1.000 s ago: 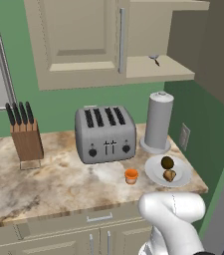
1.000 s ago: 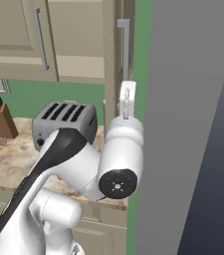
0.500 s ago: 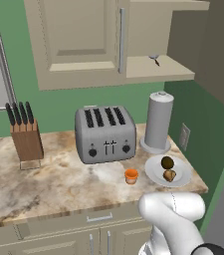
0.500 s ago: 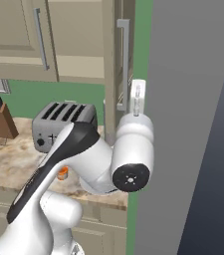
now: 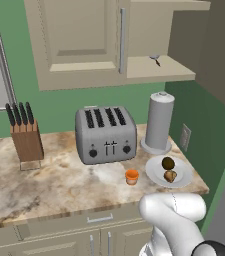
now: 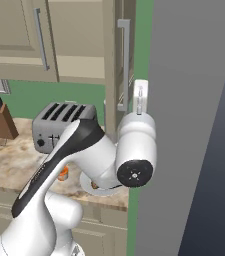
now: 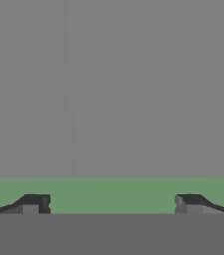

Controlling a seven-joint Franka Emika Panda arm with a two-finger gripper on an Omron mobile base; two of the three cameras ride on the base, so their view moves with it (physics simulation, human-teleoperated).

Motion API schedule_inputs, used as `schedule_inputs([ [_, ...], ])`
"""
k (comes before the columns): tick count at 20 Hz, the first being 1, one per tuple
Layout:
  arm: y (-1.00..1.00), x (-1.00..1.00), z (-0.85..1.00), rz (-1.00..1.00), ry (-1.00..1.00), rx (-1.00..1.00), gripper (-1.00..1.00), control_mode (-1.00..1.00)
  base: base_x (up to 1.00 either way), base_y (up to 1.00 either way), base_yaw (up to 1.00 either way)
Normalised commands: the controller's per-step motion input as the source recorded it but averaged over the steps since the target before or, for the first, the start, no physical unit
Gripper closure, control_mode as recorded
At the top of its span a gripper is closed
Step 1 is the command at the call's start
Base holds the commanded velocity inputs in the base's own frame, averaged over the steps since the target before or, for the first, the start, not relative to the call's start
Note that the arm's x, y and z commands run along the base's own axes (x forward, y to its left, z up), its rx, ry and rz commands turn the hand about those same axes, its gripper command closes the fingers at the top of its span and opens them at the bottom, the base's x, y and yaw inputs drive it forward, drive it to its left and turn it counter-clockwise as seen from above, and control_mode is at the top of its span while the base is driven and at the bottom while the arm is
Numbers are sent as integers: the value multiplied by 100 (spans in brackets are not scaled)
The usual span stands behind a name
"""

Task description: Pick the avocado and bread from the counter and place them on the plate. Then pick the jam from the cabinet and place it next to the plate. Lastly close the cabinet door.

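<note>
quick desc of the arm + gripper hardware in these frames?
Glossy white rounded arm links with a black band along the upper link and a dark circular joint cap. White hand section above it. The gripper has two small dark grey, wedge-shaped fingers. No cables visible.

Jam [image 5: 131, 176] left of plate [image 5: 156, 172] (on counter [image 5: 59, 180]).

Arm [image 6: 84, 155] rises before toaster [image 6: 64, 125] and open cabinet door [image 6: 121, 65].
</note>
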Motion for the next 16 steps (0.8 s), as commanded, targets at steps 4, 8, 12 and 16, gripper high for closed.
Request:
schedule_inputs([
  [4,1,33,-6,0,0,0,-100,-100,0,0,0],
  [8,33,11,0,0,0,0,-100,-100,0,0,0],
  [12,78,0,0,1,-11,-4,-100,-100,0,0,0],
  [16,78,0,0,0,-14,-4,-100,-100,0,0,0],
])
